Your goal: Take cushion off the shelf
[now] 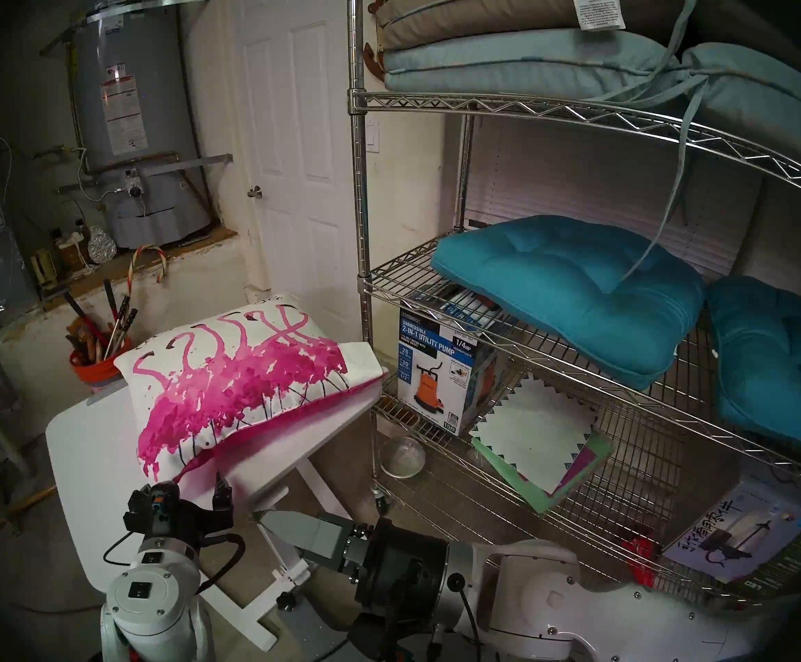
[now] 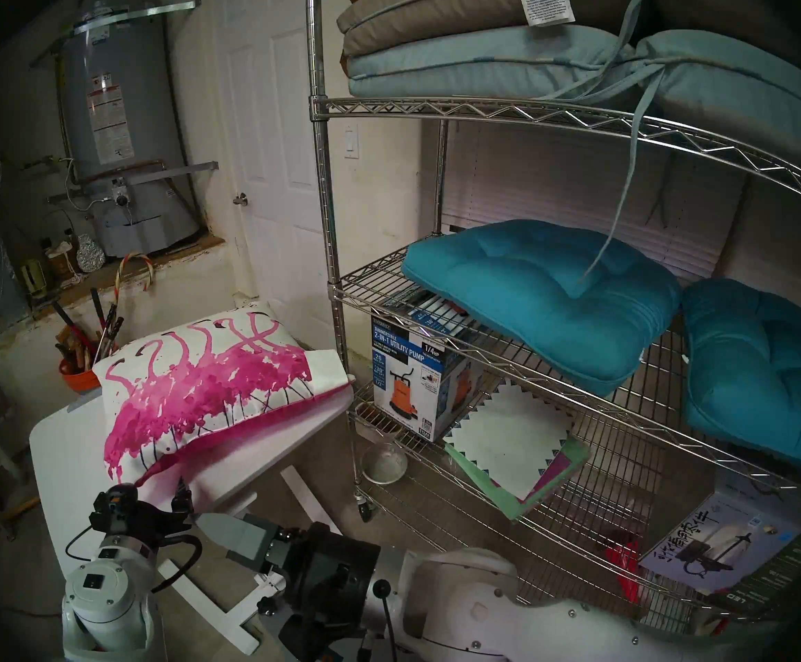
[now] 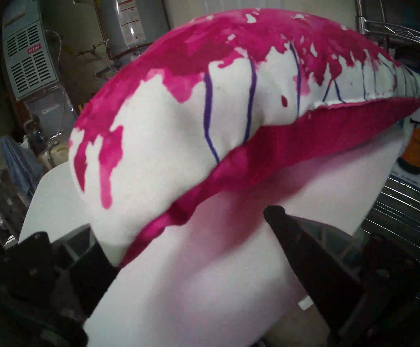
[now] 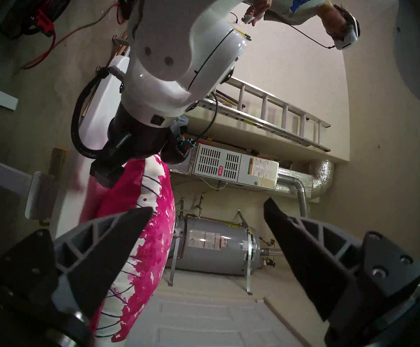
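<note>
Cushion (image 1: 241,384): plump, white w/ magenta splashes; we see it lying on white table (image 1: 88,455), beside shelf (image 1: 363,245).
L gripper (image 1: 193,496): jaws apart, empty.
R gripper (image 4: 207,213): apart, empty.

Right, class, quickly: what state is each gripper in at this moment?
Left gripper: open, holding nothing, close to the cushion.
Right gripper: open, holding nothing.

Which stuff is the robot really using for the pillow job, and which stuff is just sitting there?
For the job:
- flamingo cushion, now lying on the white table
- wire shelf
- left tool, open
- right tool, open

Just sitting there:
- teal seat cushions
- pump box
- water heater
- orange bucket
</note>
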Action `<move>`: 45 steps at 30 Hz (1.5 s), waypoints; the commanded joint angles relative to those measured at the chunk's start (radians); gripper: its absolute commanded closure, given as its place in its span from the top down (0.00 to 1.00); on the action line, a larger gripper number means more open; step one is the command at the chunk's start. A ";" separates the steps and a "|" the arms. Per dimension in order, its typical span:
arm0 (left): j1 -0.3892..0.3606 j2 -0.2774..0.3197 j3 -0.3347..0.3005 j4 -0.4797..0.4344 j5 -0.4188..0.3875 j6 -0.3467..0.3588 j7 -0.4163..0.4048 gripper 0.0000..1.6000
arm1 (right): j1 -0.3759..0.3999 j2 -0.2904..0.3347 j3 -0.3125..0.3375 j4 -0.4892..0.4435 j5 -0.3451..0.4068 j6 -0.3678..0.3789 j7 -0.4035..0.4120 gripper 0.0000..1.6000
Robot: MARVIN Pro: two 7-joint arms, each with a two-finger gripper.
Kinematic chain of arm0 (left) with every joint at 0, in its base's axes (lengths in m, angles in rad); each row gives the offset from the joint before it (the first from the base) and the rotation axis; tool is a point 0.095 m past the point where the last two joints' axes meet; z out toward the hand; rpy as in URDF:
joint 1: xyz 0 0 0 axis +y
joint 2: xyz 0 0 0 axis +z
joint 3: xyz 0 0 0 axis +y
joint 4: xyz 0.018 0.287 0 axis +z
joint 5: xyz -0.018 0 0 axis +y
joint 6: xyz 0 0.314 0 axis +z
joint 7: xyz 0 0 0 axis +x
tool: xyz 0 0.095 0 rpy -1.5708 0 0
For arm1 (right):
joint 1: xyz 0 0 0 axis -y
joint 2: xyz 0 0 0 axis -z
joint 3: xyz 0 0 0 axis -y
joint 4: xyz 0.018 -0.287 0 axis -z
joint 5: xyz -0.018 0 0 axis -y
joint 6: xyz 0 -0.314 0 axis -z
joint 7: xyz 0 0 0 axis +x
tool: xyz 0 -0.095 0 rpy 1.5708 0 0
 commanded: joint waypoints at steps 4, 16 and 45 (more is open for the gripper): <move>0.112 0.017 0.100 -0.109 0.027 0.000 0.011 1.00 | -0.064 0.052 0.040 -0.078 -0.010 0.091 -0.033 1.00; 0.153 0.071 0.197 -0.175 0.067 0.020 0.098 1.00 | -0.186 0.191 0.181 -0.221 -0.010 0.300 -0.053 1.00; -0.009 0.416 0.545 -0.242 -0.093 0.207 0.261 1.00 | -0.372 0.478 0.437 -0.256 0.175 0.479 -0.217 1.00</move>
